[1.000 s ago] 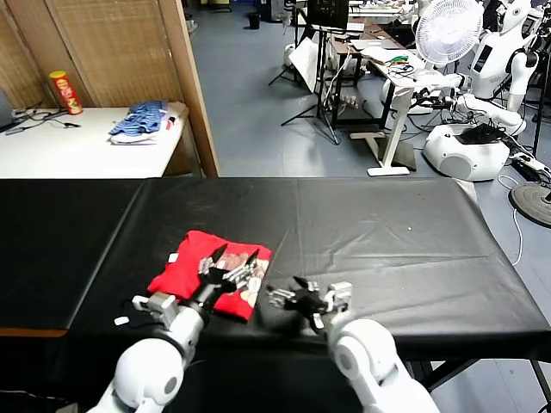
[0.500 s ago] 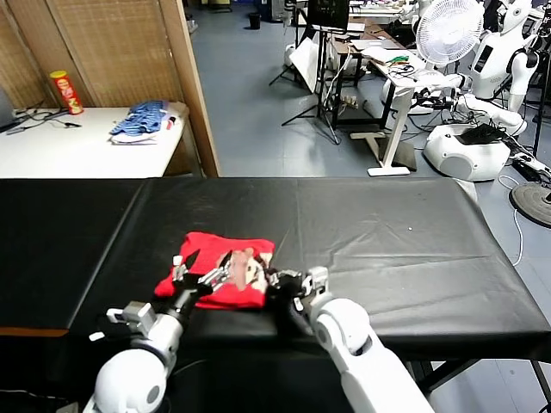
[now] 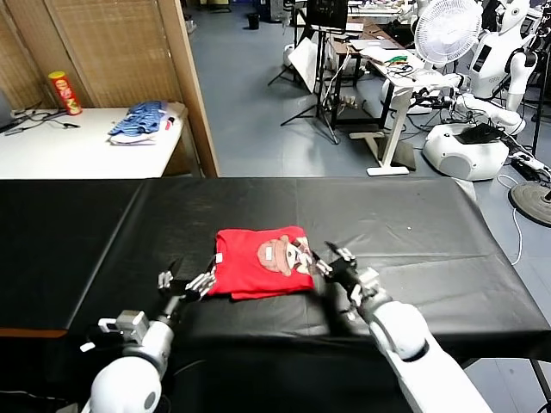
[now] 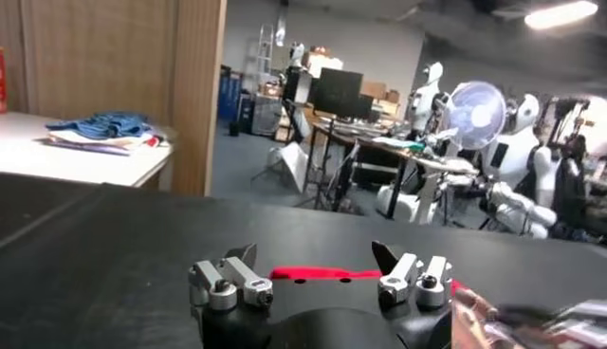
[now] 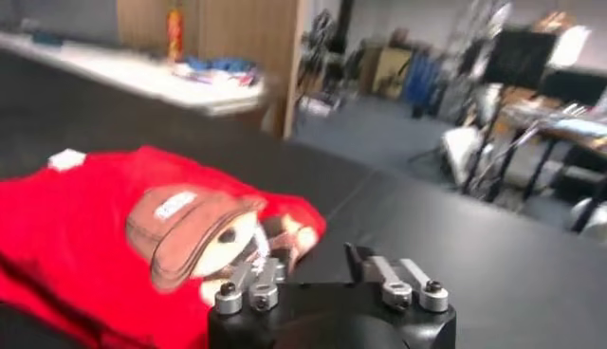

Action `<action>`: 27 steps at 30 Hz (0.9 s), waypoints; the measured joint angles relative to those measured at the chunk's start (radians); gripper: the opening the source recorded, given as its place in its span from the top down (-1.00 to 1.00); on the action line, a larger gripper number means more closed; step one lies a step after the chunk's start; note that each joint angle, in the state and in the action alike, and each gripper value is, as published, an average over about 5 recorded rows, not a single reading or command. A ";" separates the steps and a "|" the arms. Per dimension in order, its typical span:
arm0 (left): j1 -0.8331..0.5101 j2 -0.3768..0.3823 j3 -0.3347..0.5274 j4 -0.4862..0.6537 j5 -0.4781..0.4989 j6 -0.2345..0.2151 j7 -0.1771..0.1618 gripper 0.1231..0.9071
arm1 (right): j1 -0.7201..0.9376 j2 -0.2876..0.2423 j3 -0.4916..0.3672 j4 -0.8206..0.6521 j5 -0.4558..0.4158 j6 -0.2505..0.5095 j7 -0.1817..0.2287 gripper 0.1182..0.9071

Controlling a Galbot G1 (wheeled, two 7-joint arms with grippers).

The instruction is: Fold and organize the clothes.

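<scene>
Fingers of the left gripper (image 3: 185, 282) stand spread just beside the shirt's (image 3: 258, 274) left edge, holding nothing; those of the right gripper (image 3: 331, 262) are parted at its right edge, one touching or overlapping the cloth. The black table (image 3: 413, 232) bears one folded red shirt, print up, near the front middle. Risk, as I judge it: a finger snagging the edge could drag the fold open. Count: one table, one shirt, two grippers.

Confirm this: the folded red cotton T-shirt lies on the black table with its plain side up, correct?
Not quite: the folded red cotton T-shirt lies on the black table with its brown-and-white printed graphic up, as the head view shows.
</scene>
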 joint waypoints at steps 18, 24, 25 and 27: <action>0.227 0.099 -0.014 -0.104 0.053 -0.073 -0.087 -0.72 | -0.640 0.087 0.220 0.420 -0.070 0.131 0.247 -0.72; 0.368 0.101 -0.056 -0.146 0.056 -0.053 -0.083 -0.72 | -0.829 0.098 0.251 0.507 -0.071 0.092 0.316 -0.72; 0.390 0.101 -0.066 -0.155 0.047 -0.042 -0.082 -0.72 | -0.853 0.097 0.256 0.520 -0.068 0.074 0.322 -0.72; 0.425 0.101 -0.088 -0.172 0.025 -0.013 -0.084 -0.72 | -0.894 0.096 0.262 0.544 -0.053 0.035 0.333 -0.72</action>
